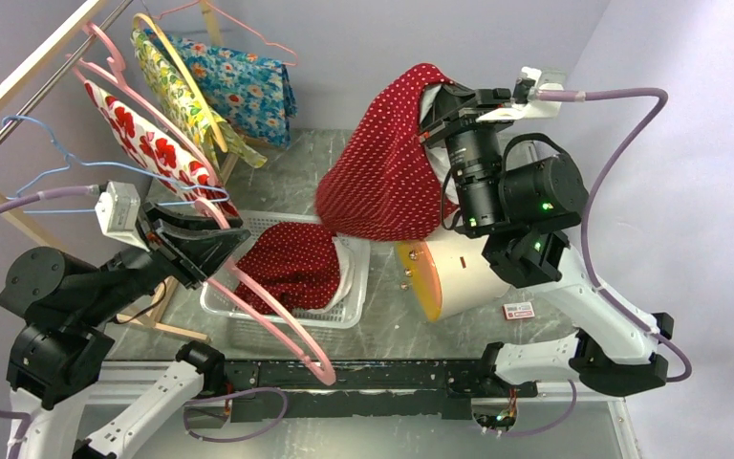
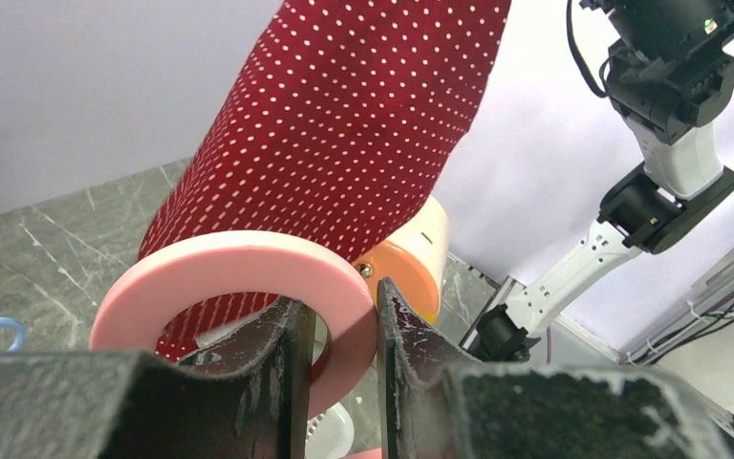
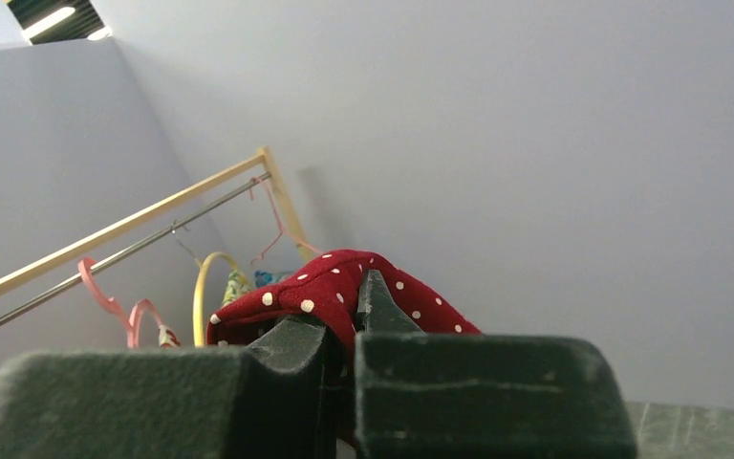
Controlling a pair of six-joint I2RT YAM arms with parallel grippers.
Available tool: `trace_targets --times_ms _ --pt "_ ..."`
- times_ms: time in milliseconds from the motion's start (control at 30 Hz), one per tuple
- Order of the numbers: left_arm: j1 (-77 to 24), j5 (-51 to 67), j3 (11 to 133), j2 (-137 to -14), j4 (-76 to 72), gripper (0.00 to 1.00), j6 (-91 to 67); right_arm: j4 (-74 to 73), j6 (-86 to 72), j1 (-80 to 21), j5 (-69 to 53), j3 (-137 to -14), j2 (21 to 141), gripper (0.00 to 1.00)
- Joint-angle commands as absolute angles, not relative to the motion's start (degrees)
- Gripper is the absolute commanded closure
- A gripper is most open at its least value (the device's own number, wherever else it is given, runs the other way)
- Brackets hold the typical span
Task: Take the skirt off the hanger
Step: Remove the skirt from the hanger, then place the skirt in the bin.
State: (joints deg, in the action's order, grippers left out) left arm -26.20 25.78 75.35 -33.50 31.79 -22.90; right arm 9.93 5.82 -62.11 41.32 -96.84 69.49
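Overhead, right gripper [image 3: 349, 317] pinches the skirt [image 1: 382, 172]; left gripper [image 2: 344, 335] clamps the hanger [image 2: 239, 260] above the basket [image 1: 356, 287].

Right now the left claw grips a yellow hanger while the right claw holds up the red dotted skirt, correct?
The hanger in the left claw is pink, not yellow; the left wrist view shows it. The right claw does hold up the red dotted skirt.

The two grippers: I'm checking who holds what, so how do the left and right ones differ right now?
The left gripper clamps the pink hanger; the right gripper pinches the red dotted skirt. The left gripper's jaws stand apart around the thick hanger, while the right gripper's nearly meet on thin cloth. The left gripper sits low, the right gripper high. Both are gripping something.
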Motion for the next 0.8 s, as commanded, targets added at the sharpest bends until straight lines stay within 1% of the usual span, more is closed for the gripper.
trace_targets --times_ms 0,133,300,500,600,767 --pt "-26.6 21.7 77.7 -32.1 31.8 0.93 -23.4 15.1 7.7 -62.1 42.5 -95.8 68.3 1.00" --pt "-26.6 21.4 79.9 -32.6 32.1 0.93 -24.0 10.1 3.7 -62.1 35.9 -97.0 70.6 1.00" --pt "-26.6 20.3 81.4 -32.3 31.2 0.93 -25.9 9.3 -3.1 -62.1 25.3 -94.4 73.0 1.00" --pt "-26.6 17.7 81.3 -31.2 31.1 0.93 -27.3 5.4 -9.0 -62.1 14.4 -95.9 78.8 1.00" --pt "-26.6 17.0 82.1 -31.3 32.3 0.93 -27.4 6.3 -9.2 -62.1 13.2 -94.6 79.5 1.00" --pt "-26.6 16.6 81.4 -30.5 31.0 0.93 -28.4 6.5 -10.0 -61.7 18.2 -91.1 79.3 1.00"
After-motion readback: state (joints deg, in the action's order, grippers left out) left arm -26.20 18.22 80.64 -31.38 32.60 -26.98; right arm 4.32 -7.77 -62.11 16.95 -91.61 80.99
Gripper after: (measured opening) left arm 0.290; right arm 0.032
